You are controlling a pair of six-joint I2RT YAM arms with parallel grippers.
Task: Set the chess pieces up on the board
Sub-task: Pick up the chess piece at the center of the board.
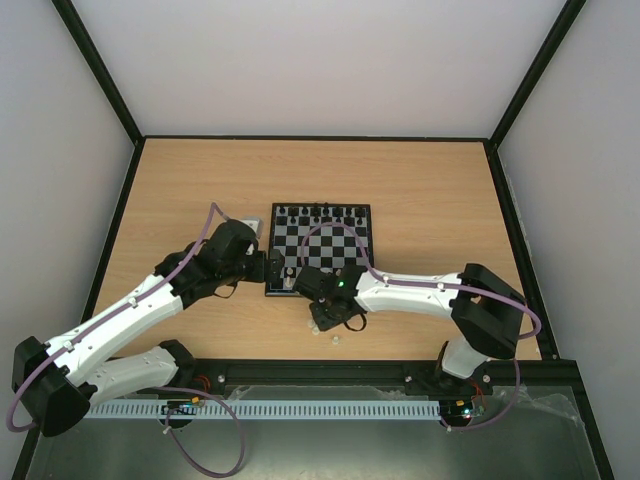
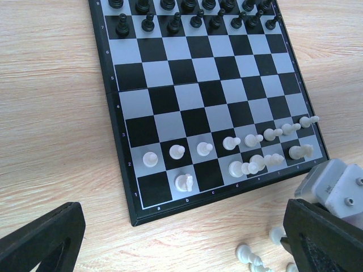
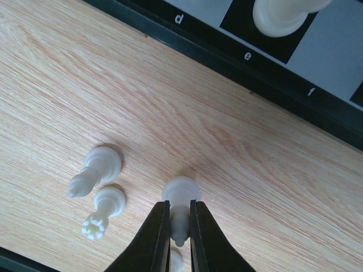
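The board [image 1: 322, 243] lies mid-table, with black chess pieces [image 2: 177, 22] along its far rows. White pawns [image 2: 205, 148] stand in row 2, a white knight [image 2: 184, 182] on b1 and more white pieces [image 2: 256, 163] to the right. My right gripper [image 3: 180, 226] is shut on the stem of a white piece [image 3: 181, 195] over the wood just in front of the board; in the top view this gripper [image 1: 327, 312] is at the board's near edge. My left gripper [image 1: 276, 269] is open and empty at the board's near left corner, its fingers [image 2: 39, 243] spread wide.
Two loose white pieces [image 3: 97, 169] [image 3: 103, 211] lie on the wood left of the held piece; they also show in the left wrist view [image 2: 249, 255]. The right arm's grey housing [image 2: 334, 187] sits by the board's near right corner. Black frame rails border the table.
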